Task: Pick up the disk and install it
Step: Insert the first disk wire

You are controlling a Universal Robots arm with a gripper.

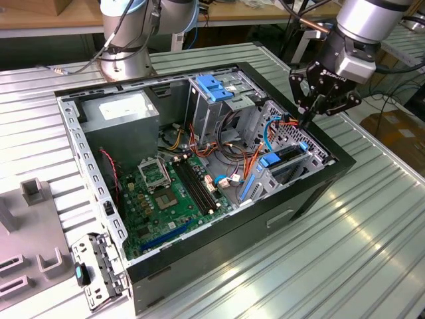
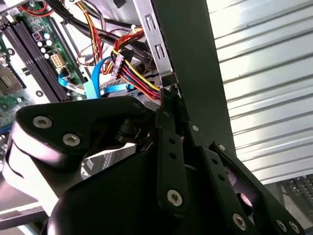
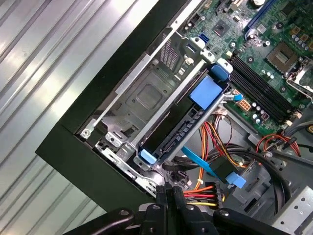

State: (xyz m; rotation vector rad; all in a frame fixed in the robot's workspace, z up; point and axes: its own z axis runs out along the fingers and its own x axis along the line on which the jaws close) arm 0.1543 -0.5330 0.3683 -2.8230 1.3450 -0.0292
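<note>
**Disk seated in case bay**

The disk (image 1: 287,161) sits slotted on edge in a corner bay of the open case, tilted, its blue plastic edging and tab (image 3: 207,91) showing along the exposed side, cables close beside it.

Matt black metal hand (image 1: 311,114), ribbed shiny metal table (image 1: 372,226), blue plastic-edged disk (image 3: 195,115)

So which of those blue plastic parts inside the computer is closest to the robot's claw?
The small blue tab at the far end of the drive slot, just below the gripper. The blue handle on the metal cage sits further toward the exterior view's left.
</note>
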